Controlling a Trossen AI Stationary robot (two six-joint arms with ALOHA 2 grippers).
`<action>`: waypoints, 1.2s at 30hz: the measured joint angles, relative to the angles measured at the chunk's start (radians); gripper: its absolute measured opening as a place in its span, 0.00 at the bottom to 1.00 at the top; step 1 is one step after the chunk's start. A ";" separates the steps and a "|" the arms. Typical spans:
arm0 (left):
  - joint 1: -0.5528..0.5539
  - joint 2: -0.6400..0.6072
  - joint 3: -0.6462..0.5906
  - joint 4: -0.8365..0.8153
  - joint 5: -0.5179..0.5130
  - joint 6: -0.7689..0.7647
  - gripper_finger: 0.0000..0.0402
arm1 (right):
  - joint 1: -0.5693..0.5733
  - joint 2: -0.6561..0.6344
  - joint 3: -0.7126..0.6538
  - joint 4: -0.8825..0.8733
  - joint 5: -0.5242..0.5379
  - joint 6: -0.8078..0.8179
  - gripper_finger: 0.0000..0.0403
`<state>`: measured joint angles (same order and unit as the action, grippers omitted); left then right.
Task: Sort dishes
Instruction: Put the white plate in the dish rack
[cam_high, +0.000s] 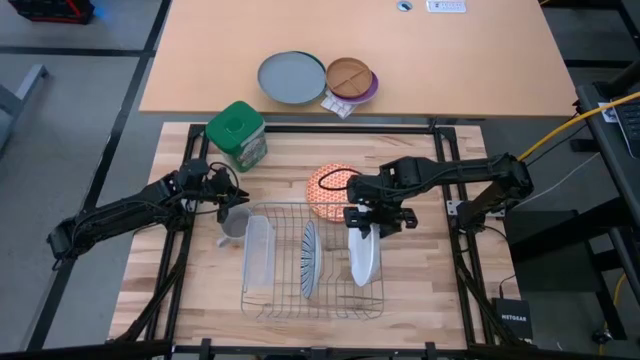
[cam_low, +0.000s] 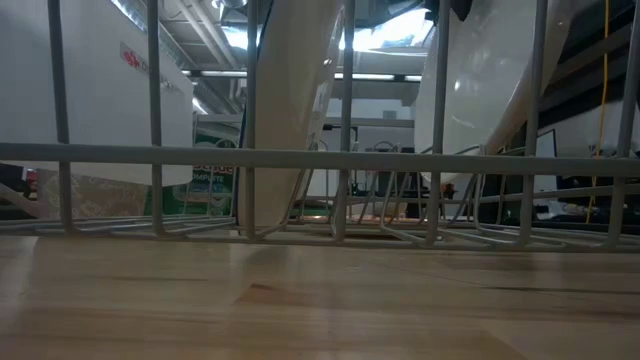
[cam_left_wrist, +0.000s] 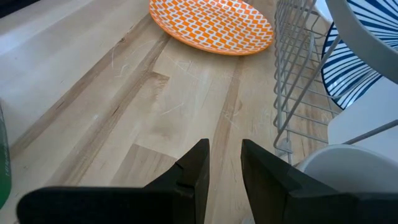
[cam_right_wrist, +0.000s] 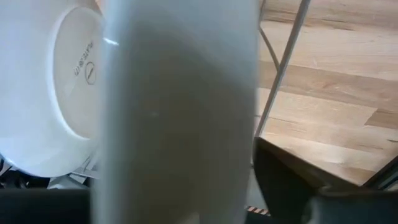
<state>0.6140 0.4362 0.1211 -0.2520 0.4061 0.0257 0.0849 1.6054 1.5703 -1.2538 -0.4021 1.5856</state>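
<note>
White plate (cam_high: 364, 255) is stood in the wire rack (cam_high: 270, 300) beside the striped plate (cam_high: 309, 260).
Right gripper (cam_high: 366, 228) jaws' state cannot be told; left gripper (cam_left_wrist: 225, 168) jaws are narrowly parted, empty; orange plate (cam_high: 328, 190) is left on the bench (cam_high: 430, 260).

Overhead view slanting down on table, low view level through dish rack (cam_low: 340, 160) wires, 2 wrist views close, all sharing rack.

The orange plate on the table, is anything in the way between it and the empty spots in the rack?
Partly. The orange plate lies flat just behind the wire rack. The right gripper hangs at the white plate by the rack's right end, close to it. The gaps nearer the striped plate look clear.
</note>
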 joint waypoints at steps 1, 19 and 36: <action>0.000 0.000 0.000 0.000 0.000 0.000 0.20 | 0.000 0.000 0.000 -0.002 -0.001 -0.001 0.54; 0.000 0.000 0.000 0.000 0.000 0.000 0.20 | 0.088 0.000 0.000 0.003 -0.060 -0.015 0.97; 0.000 0.000 0.000 0.000 0.000 0.000 0.20 | 0.251 0.000 0.000 0.025 -0.023 -0.020 0.97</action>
<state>0.6140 0.4362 0.1211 -0.2516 0.4065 0.0257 0.3354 1.6052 1.5703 -1.2287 -0.4251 1.5654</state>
